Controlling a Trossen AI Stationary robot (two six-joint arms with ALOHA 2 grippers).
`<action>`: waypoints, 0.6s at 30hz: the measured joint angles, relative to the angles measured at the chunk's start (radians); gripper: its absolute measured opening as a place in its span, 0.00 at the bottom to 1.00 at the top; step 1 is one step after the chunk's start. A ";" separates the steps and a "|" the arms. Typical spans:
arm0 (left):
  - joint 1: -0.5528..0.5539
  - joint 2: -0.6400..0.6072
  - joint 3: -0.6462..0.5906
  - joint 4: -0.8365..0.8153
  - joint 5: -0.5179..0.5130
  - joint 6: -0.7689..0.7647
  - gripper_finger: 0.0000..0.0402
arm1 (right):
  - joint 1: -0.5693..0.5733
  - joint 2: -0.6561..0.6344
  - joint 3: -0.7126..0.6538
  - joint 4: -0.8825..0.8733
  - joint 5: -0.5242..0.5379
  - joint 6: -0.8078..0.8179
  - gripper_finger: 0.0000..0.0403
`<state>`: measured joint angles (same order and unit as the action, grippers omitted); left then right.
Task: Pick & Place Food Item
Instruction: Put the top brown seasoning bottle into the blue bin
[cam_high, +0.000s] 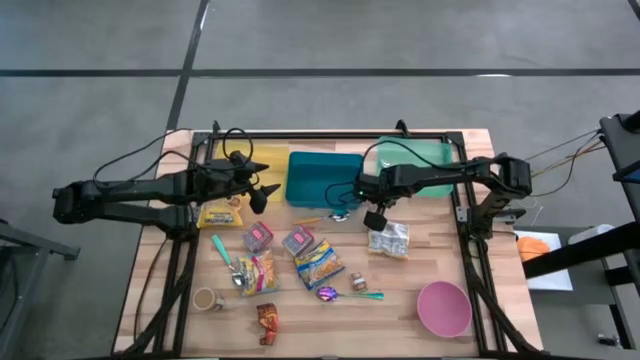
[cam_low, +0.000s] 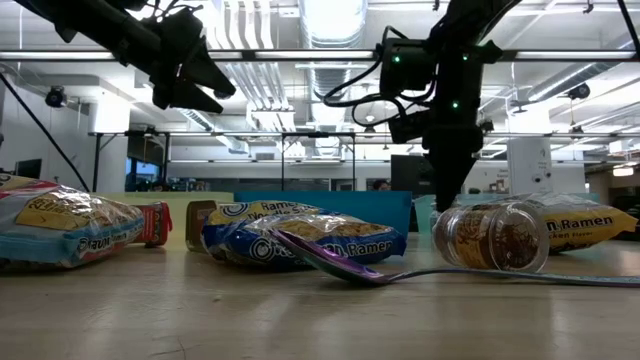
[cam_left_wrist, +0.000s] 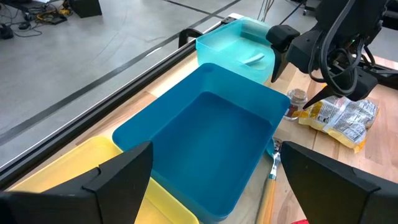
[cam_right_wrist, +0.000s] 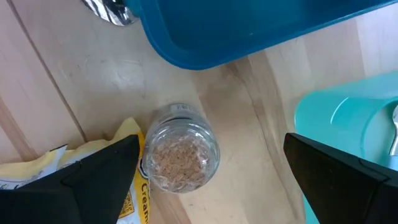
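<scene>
Above the small clear glass jar (cam_right_wrist: 180, 155) on the wooden counter (cam_high: 430, 270), right pincer (cam_right_wrist: 211, 180) hangs wide, empty; left pincer (cam_left_wrist: 211, 186) wide over yellow plastic bin.

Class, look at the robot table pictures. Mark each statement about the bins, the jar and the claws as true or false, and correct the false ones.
1. The blue bin is empty. True.
2. The right claw is shut on the jar. False: it is open, with the jar between its fingers, not gripped.
3. The pink bowl sits inside the blue bin. False: it stands on the table, near the front right corner.
4. The left claw is open over the yellow bin. True.
5. The jar stands beside a ramen packet. True.
</scene>
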<state>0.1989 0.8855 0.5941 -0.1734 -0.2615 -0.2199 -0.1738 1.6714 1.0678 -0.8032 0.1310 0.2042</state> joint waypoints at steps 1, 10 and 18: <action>0.000 0.000 0.000 0.000 0.000 0.000 0.89 | 0.000 0.000 0.000 0.000 0.000 -0.002 0.98; 0.000 0.000 0.000 0.000 0.000 0.000 0.89 | 0.000 0.000 -0.023 0.003 0.000 0.001 0.98; 0.000 0.000 0.000 0.000 0.000 0.001 0.89 | 0.001 0.000 -0.028 0.019 0.000 0.001 0.76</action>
<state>0.1989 0.8856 0.5941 -0.1734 -0.2615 -0.2192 -0.1730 1.6714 1.0393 -0.7840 0.1310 0.2056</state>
